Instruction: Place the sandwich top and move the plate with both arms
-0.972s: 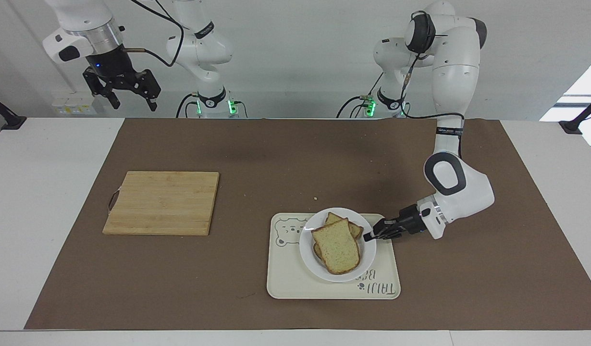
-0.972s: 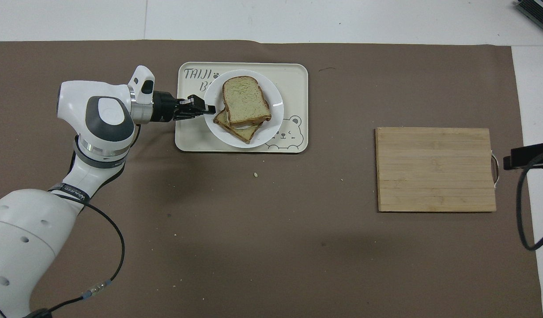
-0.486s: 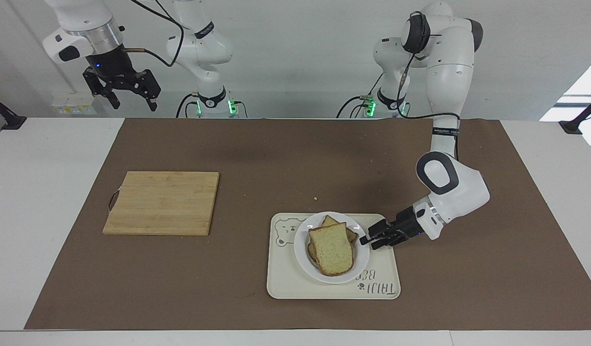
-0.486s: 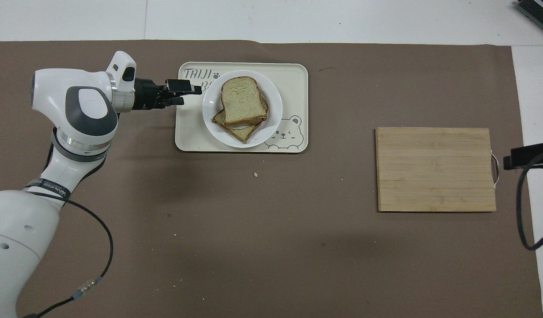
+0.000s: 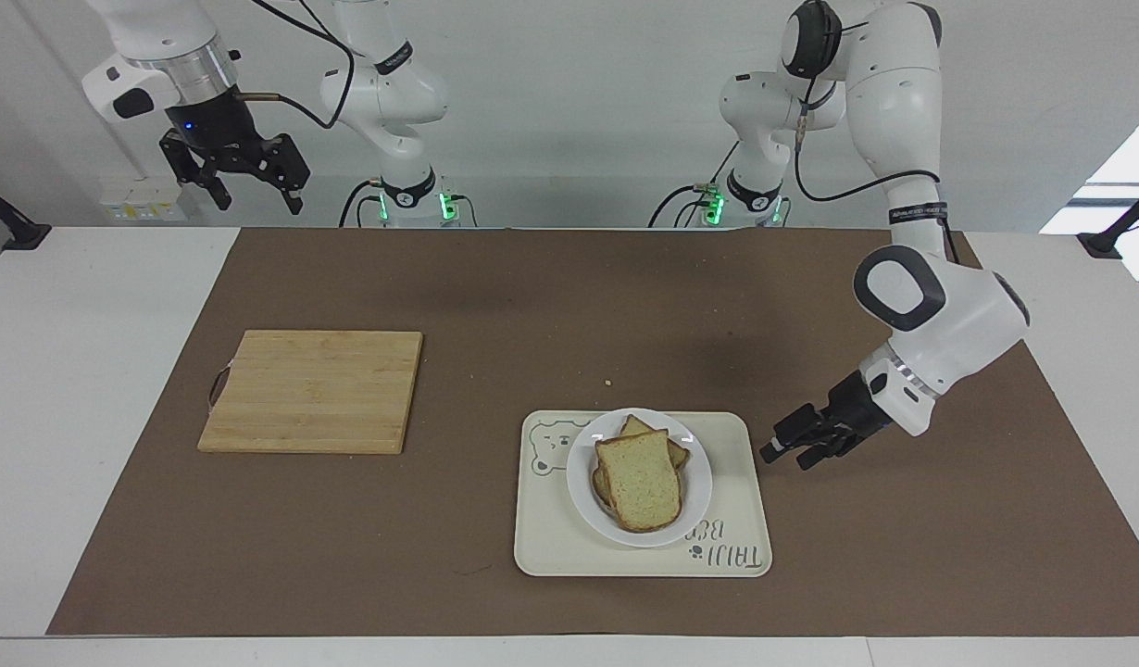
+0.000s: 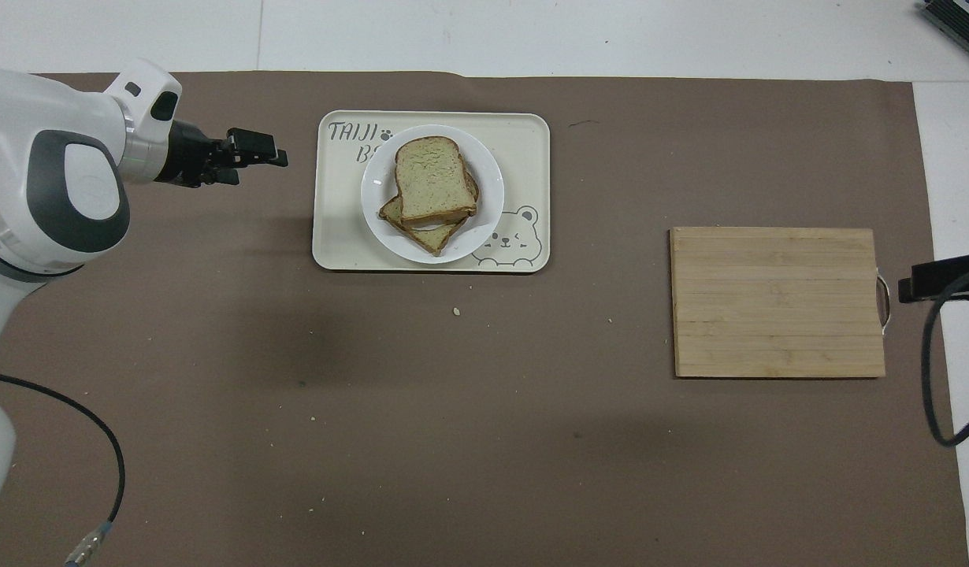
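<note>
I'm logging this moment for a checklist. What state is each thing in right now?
sandwich top: lying on the lower slice, on the plate.
plate: resting on the tray, not held.
tray: flat on the mat.
cutting board: bare, toward the right arm's end.
left pincer: open, holding nothing, over the mat beside the tray.
right pincer: open, raised, waiting.

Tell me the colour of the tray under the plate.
Cream tray, dark bear drawing; overhead view shows it best.

A white table (image 5: 97,389) carries a brown mat (image 5: 495,306), on which lie a cutting board (image 5: 312,391) and a cream tray (image 5: 551,547).
</note>
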Controlling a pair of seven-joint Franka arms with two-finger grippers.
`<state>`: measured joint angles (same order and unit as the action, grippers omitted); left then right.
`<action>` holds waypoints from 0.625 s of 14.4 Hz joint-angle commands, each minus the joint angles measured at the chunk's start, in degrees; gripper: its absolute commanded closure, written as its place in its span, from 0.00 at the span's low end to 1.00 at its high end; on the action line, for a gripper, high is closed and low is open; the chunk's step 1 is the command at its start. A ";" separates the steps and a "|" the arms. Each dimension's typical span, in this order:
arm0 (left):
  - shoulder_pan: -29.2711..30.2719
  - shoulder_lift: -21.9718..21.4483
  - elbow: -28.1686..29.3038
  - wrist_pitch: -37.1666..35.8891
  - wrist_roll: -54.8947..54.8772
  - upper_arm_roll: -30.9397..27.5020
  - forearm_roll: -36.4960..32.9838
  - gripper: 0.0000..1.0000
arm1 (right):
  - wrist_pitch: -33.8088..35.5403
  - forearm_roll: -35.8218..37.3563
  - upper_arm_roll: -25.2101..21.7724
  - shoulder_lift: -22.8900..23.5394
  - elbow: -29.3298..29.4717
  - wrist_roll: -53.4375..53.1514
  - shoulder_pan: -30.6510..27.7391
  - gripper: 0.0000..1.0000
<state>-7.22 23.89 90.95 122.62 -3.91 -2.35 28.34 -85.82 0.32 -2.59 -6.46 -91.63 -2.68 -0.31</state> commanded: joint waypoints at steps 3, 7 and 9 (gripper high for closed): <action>-0.34 -7.27 1.15 -8.69 1.18 -5.64 -10.32 0.00 | -0.66 0.47 0.13 -0.93 -1.10 1.19 -0.22 0.00; -0.43 -14.12 1.24 -15.54 1.36 -6.71 -18.74 0.00 | -0.66 0.47 0.13 -0.93 -1.10 1.19 -0.22 0.00; -0.34 -17.90 1.33 -20.20 0.84 -6.79 -22.18 0.00 | -0.66 0.47 0.13 -0.93 -1.10 1.19 -0.22 0.00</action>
<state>-7.15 10.30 90.87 106.35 -3.18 -8.86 9.84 -85.82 0.32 -2.59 -6.46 -91.63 -2.68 -0.31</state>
